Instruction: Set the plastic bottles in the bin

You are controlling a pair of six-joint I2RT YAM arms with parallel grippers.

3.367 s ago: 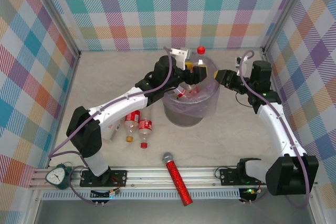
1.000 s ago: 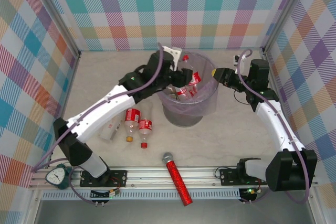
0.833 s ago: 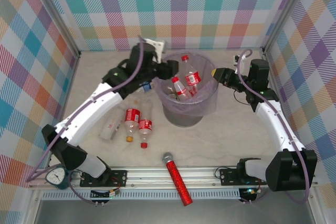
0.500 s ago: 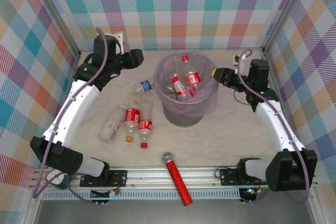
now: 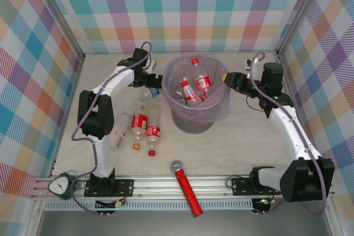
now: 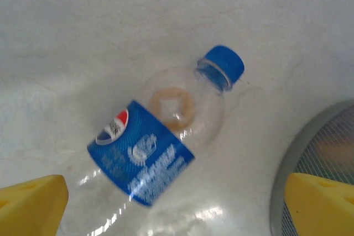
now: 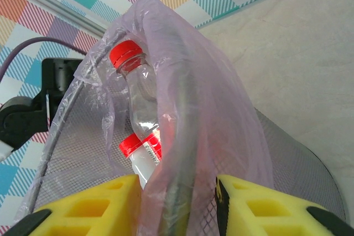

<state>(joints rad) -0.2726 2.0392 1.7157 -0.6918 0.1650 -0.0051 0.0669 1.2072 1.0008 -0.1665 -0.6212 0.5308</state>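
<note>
The bin (image 5: 194, 123) stands on the far half of the counter (image 5: 243, 145), a little right of the middle, lined with a pale purple bag (image 7: 221, 98). Several red-capped bottles (image 5: 201, 82) lie inside it; the right wrist view shows two of them leaning against the far inner wall.

The right gripper (image 5: 228, 77) is at the bin's right rim. Its yellow fingers (image 7: 88, 208) sit on either side of the rim and the bag, not pinching them.

The left gripper (image 5: 150, 81) hangs just left of the bin, towards the far edge. It is above a blue-capped bottle (image 6: 157, 156) that lies on its side on the counter. The left wrist view shows this bottle is clear with a blue label, and its cap points towards the bin's grey rim (image 6: 287, 175). The two yellow fingertips (image 6: 30, 203) are spread wide, one on each side of the bottle and not touching it.

Three more bottles (image 5: 139, 126) lie close together on the left half of the counter, between the bin and the left edge. Two have red labels and one is clear with a pale label.

A red microphone (image 5: 186, 187) lies at the middle of the near edge.
</note>
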